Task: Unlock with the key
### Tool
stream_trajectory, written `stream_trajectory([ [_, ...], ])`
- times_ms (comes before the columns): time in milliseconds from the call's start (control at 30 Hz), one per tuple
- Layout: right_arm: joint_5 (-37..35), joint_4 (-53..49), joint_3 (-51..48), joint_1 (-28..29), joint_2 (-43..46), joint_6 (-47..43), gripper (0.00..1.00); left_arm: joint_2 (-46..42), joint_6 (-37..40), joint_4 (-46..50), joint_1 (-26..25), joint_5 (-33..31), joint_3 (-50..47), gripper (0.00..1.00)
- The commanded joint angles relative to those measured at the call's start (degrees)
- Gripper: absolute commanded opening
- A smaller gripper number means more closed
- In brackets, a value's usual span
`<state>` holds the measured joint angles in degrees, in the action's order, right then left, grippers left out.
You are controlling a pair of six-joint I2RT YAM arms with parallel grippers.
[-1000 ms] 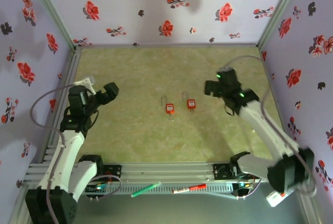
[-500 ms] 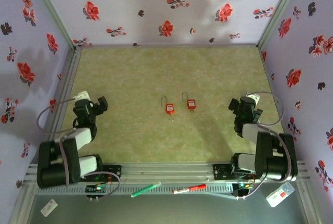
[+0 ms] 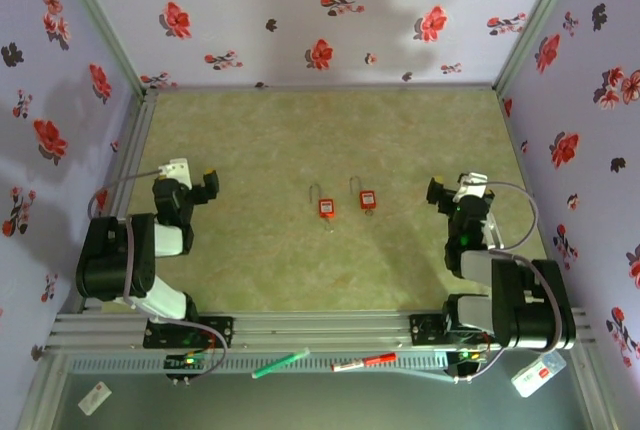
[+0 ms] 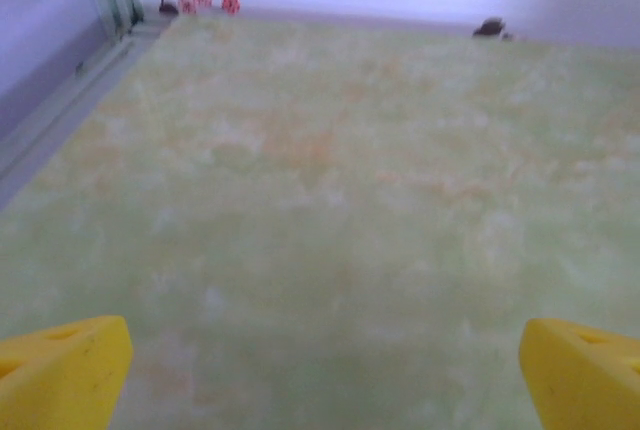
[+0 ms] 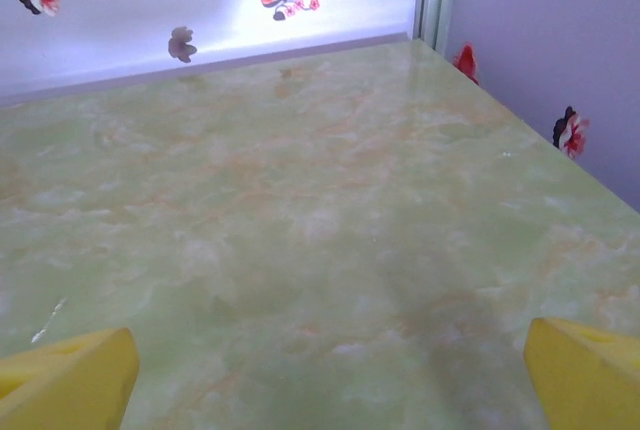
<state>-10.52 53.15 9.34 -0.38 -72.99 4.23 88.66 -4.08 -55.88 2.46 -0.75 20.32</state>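
Two red locks lie flat in the middle of the table [image 3: 260,140], side by side and just apart. The left lock [image 3: 326,208] and the right lock [image 3: 367,199] each have a thin shackle pointing toward the back wall. A small stub pokes out below the left lock's body, too small to say whether it's a key.

Out to the sides now. The left gripper [image 3: 203,186] sits low near the table's left edge, level with the locks and well apart from the left lock. The right gripper [image 3: 440,193] mirrors it on the other side, nearer the right lock but with a clear gap. Both arms are folded down close to their bases.

From the left wrist, the yellow fingertips [image 4: 60,370] sit in the bottom corners, spread wide, with bare green table between them: released, holding nothing. Same story on the right wrist, where the fingertips [image 5: 65,375] are wide apart with nothing in them.

Along the front rail, a green pen [image 3: 280,363] and a red pen [image 3: 365,361] lie end to end.
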Motion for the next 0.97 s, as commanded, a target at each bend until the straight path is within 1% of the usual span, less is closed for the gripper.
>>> stream_trajectory([
  [0,-1.8,5.2,1.7,-0.5,-3.2,3.3,0.99,-0.4,1.9,2.6,0.0,0.9,0.6,1.00],
  [67,-0.4,12.7,1.2,0.4,-8.7,1.6,0.99,-0.5,1.6,3.3,0.1,0.8,1.1,1.00],
  [133,-0.9,15.1,2.3,1.3,-14.3,0.9,0.99,-0.5,1.4,4.7,0.3,0.6,1.7,1.00],
  [200,-1.7,20.2,4.0,1.3,-19.9,0.7,0.99,-0.4,1.4,4.5,0.3,0.6,1.6,1.00],
  [233,-1.2,15.9,5.3,0.9,-18.3,1.2,0.99,-0.4,1.4,4.4,0.3,0.7,1.6,1.00],
  [267,-3.2,4.8,8.5,0.7,-15.3,3.1,0.99,-0.4,1.4,4.5,0.3,0.7,1.7,1.00],
  [300,-6.0,-4.4,12.6,0.7,-14.7,4.7,0.99,-0.4,1.3,4.5,0.3,0.6,1.7,1.00],
  [333,-5.2,-3.3,12.9,1.7,-16.0,2.4,0.99,-0.3,1.4,4.6,0.3,0.6,1.8,1.00],
  [367,-3.9,0.3,12.2,1.9,-17.2,1.6,0.99,-0.4,1.4,4.6,0.3,0.6,1.8,1.00],
  [433,-3.3,-3.2,12.7,1.6,-15.8,1.9,0.99,-0.4,1.4,4.8,0.3,0.6,1.8,1.00],
  [500,-3.3,-0.6,12.2,1.6,-16.5,1.6,0.99,-0.4,1.4,4.7,0.3,0.5,1.9,1.00],
  [600,-6.2,-1.8,12.0,2.0,-15.8,2.5,0.99,-0.4,1.4,4.8,0.3,0.5,1.9,1.00],
  [633,-7.3,-0.6,11.6,2.0,-16.1,2.7,0.99,-0.4,1.4,4.7,0.2,0.5,1.9,1.00],
  [700,-7.5,0.0,11.8,2.0,-16.7,2.6,0.99,-0.4,1.4,4.7,0.2,0.6,1.9,1.00],
  [767,-7.5,-1.7,12.3,2.0,-16.2,3.0,0.99,-0.4,1.4,4.7,0.2,0.5,1.9,1.00],
  [933,-7.3,-0.5,11.6,2.0,-16.1,2.7,0.99,-0.4,1.5,4.7,0.1,0.3,1.9,1.00],
])
